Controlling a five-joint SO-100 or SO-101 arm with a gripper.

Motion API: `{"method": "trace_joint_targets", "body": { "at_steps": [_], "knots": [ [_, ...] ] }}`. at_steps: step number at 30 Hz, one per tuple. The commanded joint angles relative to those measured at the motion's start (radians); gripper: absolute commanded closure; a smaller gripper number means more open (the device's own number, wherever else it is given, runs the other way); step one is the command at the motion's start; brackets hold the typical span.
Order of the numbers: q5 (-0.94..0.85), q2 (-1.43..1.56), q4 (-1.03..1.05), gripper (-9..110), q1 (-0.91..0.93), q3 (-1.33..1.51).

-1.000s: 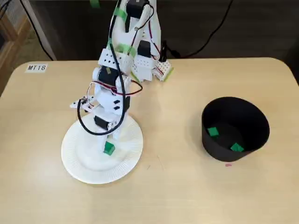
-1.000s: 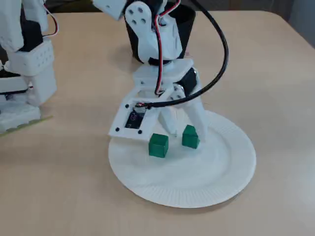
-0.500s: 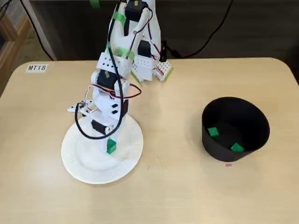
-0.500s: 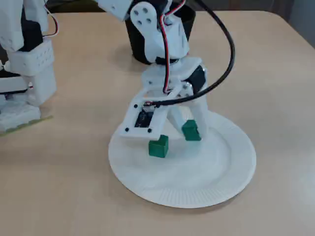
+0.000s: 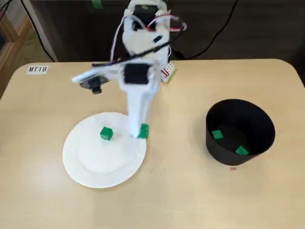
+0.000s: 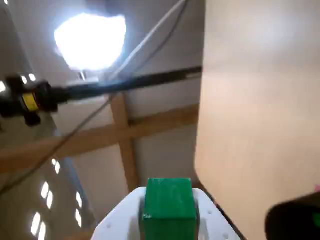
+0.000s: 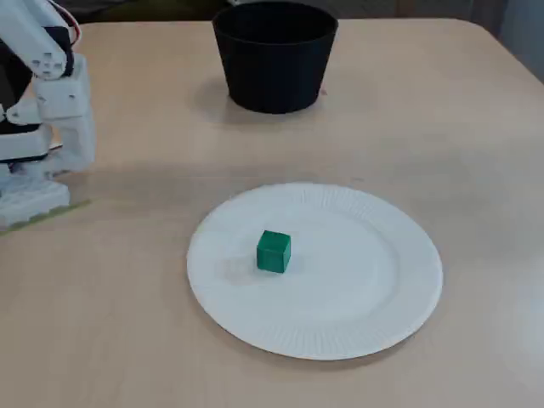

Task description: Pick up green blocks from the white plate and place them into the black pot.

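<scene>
Claw [image 5: 140,133] clenched tight on a block [image 6: 169,202], hanging above the right rim of the plate [image 5: 81,168] in a fixed view. Carry leg, by my read: next, swing across to the pot [image 5: 248,114] and release above it. A second block [image 7: 274,252] waits on the plate.

Your table [image 5: 181,195], in a fixed view: plate [image 5: 90,168] left, one block [image 5: 106,133] on it; pot [image 5: 261,137] right, two blocks [image 5: 217,135] inside; gripper [image 5: 139,133] clasping a further block [image 5: 144,130] over plate's right rim.
</scene>
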Motion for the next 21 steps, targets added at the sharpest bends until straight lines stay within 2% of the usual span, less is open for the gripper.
{"method": "trace_joint_targets", "body": {
  "at_steps": [1, 5, 10, 15, 21],
  "knots": [
    [-0.06, 0.04, 0.078, 104, -0.25, 0.0],
    [-0.078, 0.012, 0.08, 104, -0.431, 0.118],
    [-0.072, -0.049, 0.066, 104, -0.532, 0.221],
    [-0.074, -0.135, -0.04, 104, -0.557, 0.258],
    [-0.064, -0.192, -0.238, 104, -0.499, 0.311]
  ]
}}
